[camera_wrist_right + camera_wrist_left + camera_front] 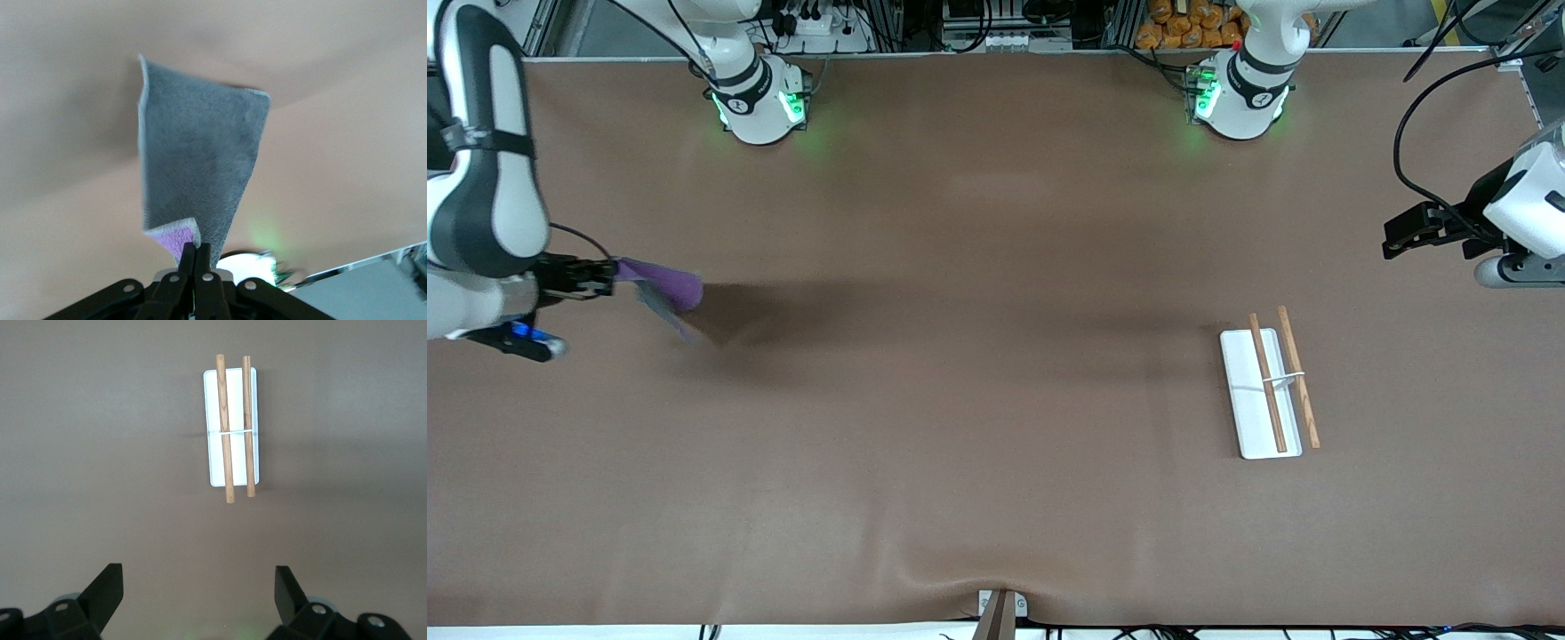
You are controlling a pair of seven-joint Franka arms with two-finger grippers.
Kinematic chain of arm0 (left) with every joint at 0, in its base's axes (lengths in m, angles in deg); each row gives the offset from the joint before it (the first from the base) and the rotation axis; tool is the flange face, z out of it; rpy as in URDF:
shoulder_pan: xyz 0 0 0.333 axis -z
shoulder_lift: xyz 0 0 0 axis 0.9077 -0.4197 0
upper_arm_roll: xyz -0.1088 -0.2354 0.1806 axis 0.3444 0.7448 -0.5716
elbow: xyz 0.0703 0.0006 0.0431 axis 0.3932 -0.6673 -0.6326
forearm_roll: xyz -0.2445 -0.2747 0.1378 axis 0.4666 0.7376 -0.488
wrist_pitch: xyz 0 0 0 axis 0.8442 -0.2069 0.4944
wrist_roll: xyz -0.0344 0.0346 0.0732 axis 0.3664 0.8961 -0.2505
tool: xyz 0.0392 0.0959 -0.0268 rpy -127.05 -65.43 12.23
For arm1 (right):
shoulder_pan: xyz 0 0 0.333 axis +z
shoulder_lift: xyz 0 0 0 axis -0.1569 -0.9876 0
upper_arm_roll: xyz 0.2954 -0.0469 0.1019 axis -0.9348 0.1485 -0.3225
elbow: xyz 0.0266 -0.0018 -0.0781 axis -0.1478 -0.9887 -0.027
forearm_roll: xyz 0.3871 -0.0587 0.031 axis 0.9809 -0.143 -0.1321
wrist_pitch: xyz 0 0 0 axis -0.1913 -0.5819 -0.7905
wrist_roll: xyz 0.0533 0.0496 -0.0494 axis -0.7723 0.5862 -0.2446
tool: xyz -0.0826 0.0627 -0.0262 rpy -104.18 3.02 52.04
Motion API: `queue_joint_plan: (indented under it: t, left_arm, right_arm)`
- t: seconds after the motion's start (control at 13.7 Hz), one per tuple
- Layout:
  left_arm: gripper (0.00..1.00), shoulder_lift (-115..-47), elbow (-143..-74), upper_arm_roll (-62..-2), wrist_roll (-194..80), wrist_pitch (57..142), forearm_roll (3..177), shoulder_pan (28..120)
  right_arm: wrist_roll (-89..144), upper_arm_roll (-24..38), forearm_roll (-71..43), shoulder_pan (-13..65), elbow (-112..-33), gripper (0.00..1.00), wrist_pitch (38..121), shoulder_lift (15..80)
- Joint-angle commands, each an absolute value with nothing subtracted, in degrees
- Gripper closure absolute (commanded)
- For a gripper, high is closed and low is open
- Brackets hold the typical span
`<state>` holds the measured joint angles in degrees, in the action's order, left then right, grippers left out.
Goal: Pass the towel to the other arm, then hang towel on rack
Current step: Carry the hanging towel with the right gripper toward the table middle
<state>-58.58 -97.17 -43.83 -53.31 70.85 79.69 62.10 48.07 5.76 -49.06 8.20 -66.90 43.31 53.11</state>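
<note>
**A:** so where's the towel [665, 289] at?

**B:** right gripper [612, 274] has it, jaws pinched tight on one corner, up over the right arm's end of the desk [978, 462]. It hangs off the jaws, grey face out with a bit of purple showing at the pinch.

**A:** and the rack [1269, 382]?

**B:** sitting on the desk toward the left arm's end, well apart from the towel. White base, two wooden rods, thin crosspiece. Left gripper [1394, 238] waits up in the air near it, jaws spread wide, holding nothing. Just bare brown desk between the two sets of jaws.
</note>
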Motion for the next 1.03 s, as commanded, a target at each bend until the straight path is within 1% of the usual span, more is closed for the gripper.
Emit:
queue_joint_plan:
  t: [0.0,0.29,0.51,0.73,0.95]
  left_arm:
    - [0.0,-58.57,-97.01,-43.67,-52.87,71.36,80.16,61.84]
    - [0.0,-58.57,-97.01,-43.67,-52.96,71.36,80.25,61.76]
    - [0.0,-58.57,-97.01,-43.67,-52.87,71.36,80.16,61.76]
    - [0.0,-58.57,-97.09,-43.67,-52.87,71.45,80.25,61.76]
    - [0.0,-58.57,-97.09,-43.67,-52.87,71.63,80.16,61.76]
  right_arm:
    - [56.95,6.29,-45.27,14.1,-64.91,1.0,41.53,53.96]
    - [68.29,6.29,-40.61,22.19,-60.87,1.0,41.0,53.87]
    - [72.34,6.38,-37.11,28.17,-58.49,1.0,41.17,53.87]
    - [78.66,6.29,-32.88,32.83,-53.49,1.0,41.43,53.34]
    - [84.65,6.29,-26.12,36.26,-51.81,1.0,46.52,53.17]
